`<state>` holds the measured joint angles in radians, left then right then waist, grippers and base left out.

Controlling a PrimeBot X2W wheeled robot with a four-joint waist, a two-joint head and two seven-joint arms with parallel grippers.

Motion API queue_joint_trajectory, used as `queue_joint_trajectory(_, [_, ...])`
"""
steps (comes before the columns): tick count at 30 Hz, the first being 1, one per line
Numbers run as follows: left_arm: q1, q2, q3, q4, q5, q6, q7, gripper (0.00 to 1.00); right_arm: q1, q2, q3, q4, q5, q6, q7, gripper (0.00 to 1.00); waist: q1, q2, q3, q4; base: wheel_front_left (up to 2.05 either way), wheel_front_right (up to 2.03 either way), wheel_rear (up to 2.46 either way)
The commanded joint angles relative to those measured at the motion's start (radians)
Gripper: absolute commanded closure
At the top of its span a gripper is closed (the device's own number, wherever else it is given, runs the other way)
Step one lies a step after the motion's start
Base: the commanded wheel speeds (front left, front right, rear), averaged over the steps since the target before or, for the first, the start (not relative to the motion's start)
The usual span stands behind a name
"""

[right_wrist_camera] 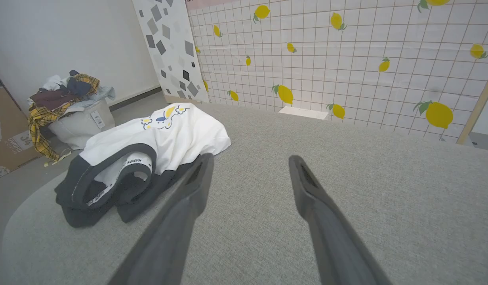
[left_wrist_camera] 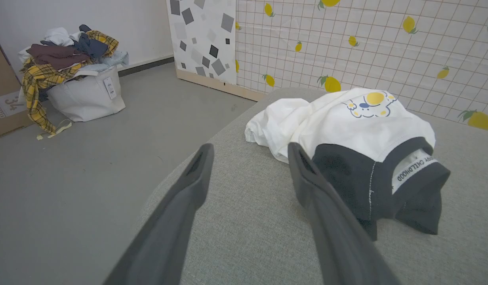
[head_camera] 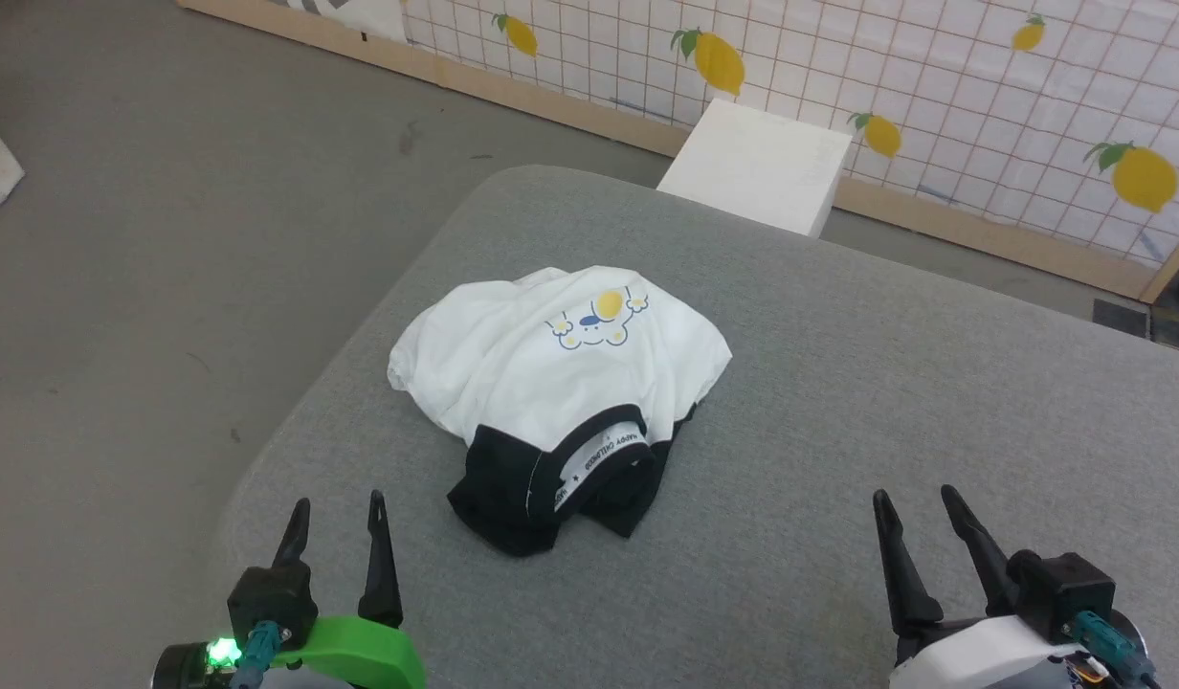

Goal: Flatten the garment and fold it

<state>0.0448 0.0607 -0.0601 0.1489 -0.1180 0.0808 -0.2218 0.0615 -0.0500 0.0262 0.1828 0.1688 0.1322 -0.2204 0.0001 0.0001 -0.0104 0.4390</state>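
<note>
We see our left gripper (head_camera: 339,500) at the lower left of the head view and our right gripper (head_camera: 914,493) at the lower right. Both have the fingers spread apart and hold nothing. Between them and higher in the frame, the T-shirt (head_camera: 561,383) lies crumpled on the grey fabric-covered table (head_camera: 886,402), apart from both grippers, with its black collar at the lower side. A white box (head_camera: 757,167) stands at the top centre, before the lemon-patterned wall (head_camera: 982,86).
</note>
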Motion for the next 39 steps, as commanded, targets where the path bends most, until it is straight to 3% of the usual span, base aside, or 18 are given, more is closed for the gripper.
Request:
queue_joint_trajectory(1, [0.016, 0.0, -0.003, 0.005, -0.02, 0.008, -0.01, 0.0, 0.01, 0.0, 0.0, 0.006, 0.01, -0.001, -0.011, 0.0, -0.0001, -0.0001, 0.002, 0.01, 0.0, 0.0, 0.0])
queue_joint_trajectory(16, [0.022, -0.001, -0.01, 0.026, -0.031, 0.018, -0.04, 0.0, 0.017, 0.0, -0.002, 0.039, 0.031, -0.002, -0.041, 0.0, -0.0001, -0.0001, 0.004, 0.064, 0.0, 0.0, 0.0])
queue_joint_trajectory(28, [0.013, -0.003, -0.01, 0.026, -0.033, 0.013, -0.04, 0.0, 0.01, 0.0, 0.005, 0.038, 0.028, -0.002, -0.041, 0.0, -0.0001, -0.0001, 0.01, 0.051, 0.0, 0.0, 0.0])
queue_joint_trajectory(33, [-0.061, 0.013, -0.022, 0.052, -0.053, -0.033, -0.026, 0.0, -0.002, 0.0, 0.012, 0.034, 0.02, -0.002, -0.041, 0.0, -0.0001, -0.0001, 0.022, 0.021, 0.0, 0.0, 0.0])
queue_joint_trajectory(39, [-0.303, 0.035, -0.028, 0.122, -0.111, -0.111, 0.097, 0.0, -0.031, 0.0, 0.01, 0.03, -0.005, -0.002, -0.036, 0.0, -0.0001, -0.0001, 0.082, -0.047, 0.0, 0.0, 0.0])
